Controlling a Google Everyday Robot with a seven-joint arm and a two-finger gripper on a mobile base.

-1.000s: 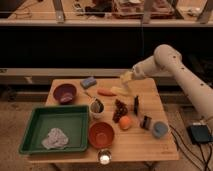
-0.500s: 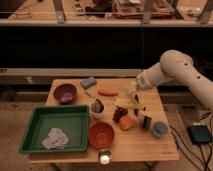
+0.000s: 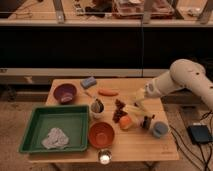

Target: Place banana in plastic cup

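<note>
My gripper [image 3: 138, 101] hangs from the white arm that reaches in from the right. It is shut on the pale-yellow banana [image 3: 132, 109], which it holds high over the wooden table [image 3: 165, 150], above the round orange fruit [image 3: 125, 122]. The light-blue plastic cup [image 3: 159, 129] stands upright near the table's right edge, to the right of and below the gripper. The banana is apart from the cup.
A small dark object [image 3: 146, 122] stands beside the cup. Dark grapes [image 3: 119, 111], an orange carrot [image 3: 107, 92], a whitish cup with utensils [image 3: 96, 106], an orange bowl [image 3: 101, 134], a clear glass [image 3: 104, 158], a purple bowl [image 3: 65, 92], a blue sponge [image 3: 88, 82] and a green tray [image 3: 37, 142] are also on the table.
The arm has moved toward the front of the table with the banana, from above the back edge to over the orange fruit.
</note>
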